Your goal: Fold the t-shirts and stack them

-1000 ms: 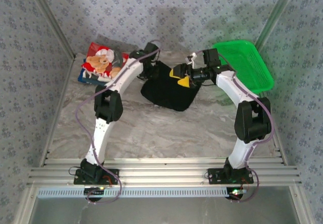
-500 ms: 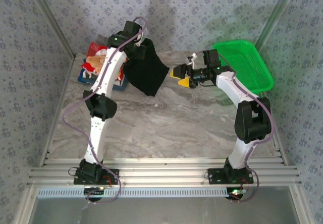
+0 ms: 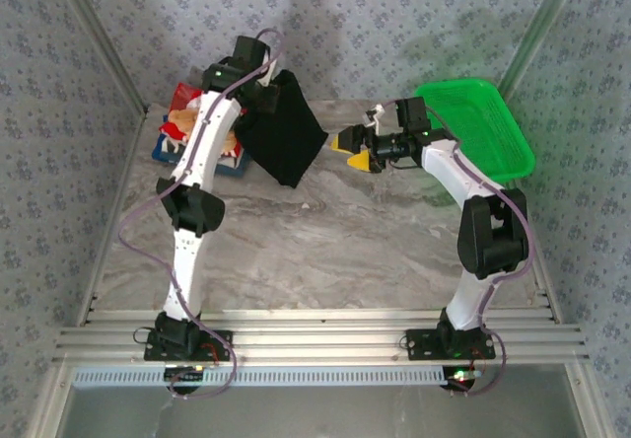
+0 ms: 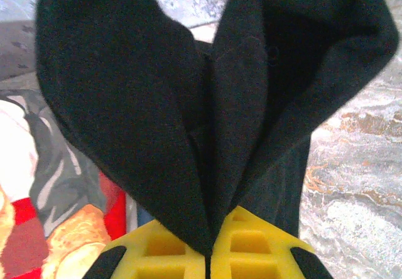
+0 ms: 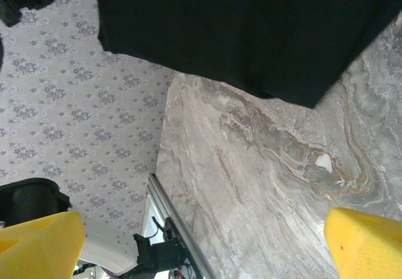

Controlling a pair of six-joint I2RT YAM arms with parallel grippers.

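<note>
The left gripper (image 3: pixel 264 91) is clenched on the black t-shirt (image 3: pixel 286 134), which hangs from it in folds over the back left of the marble table (image 3: pixel 325 251). I can't tell whether its lowest corner touches the top. In the far left corner the teddy-bear shirt (image 3: pixel 183 122) lies on a dark blue shirt (image 3: pixel 161 150), partly hidden by the left arm. The right gripper (image 3: pixel 353 150) is spread wide and empty, just right of the black cloth and not touching it. The green basket (image 3: pixel 483 127) sits at the far right.
</note>
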